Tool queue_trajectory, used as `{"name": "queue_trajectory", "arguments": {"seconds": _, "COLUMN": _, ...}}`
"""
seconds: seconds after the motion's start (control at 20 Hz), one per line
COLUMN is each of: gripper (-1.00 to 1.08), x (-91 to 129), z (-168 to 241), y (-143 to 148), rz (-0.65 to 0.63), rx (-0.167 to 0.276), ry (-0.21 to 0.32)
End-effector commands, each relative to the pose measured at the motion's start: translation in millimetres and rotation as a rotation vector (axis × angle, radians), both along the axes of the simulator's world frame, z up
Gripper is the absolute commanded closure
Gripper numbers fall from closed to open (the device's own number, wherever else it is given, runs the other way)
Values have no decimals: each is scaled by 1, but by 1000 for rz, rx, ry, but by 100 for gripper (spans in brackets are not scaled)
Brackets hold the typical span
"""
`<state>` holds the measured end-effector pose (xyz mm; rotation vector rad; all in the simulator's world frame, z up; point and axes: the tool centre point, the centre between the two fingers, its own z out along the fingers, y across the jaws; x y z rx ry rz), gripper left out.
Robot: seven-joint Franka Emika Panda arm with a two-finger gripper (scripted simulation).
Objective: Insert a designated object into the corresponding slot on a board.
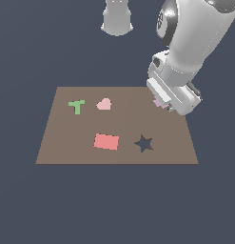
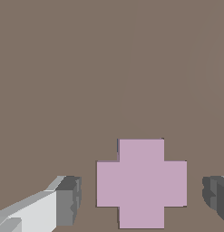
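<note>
The board (image 1: 66,143) is a flat, even brown with no pattern. On it lie a green T (image 1: 77,106), a pale pink heart (image 1: 104,104) and a salmon-red rectangle (image 1: 106,141), each one plain colour. The star hole (image 1: 144,143) shows dark slate blue, the same shade as the table (image 1: 114,205) around the board. The cross (image 2: 141,183) is pale mauve, uniform, with thin darker edges; in the exterior view only a sliver of it shows under the arm. The arm (image 1: 195,43) is white to light grey with soft shading. The jaws have dark grey fingertips (image 2: 68,199) on a white finger body.
</note>
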<state>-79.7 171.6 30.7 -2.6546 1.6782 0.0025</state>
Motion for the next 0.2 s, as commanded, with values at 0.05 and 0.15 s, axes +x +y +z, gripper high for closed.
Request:
{"name": "queue_trajectory", "arguments": {"seconds": 0.05, "gripper": -92, "x": 0, "z": 0, "y": 0, "rz": 0, "rx": 0, "ry": 0}}
{"name": "queue_trajectory", "arguments": {"seconds": 0.15, "gripper": -92, "x": 0, "z": 0, "y": 0, "rz": 0, "rx": 0, "ry": 0}}
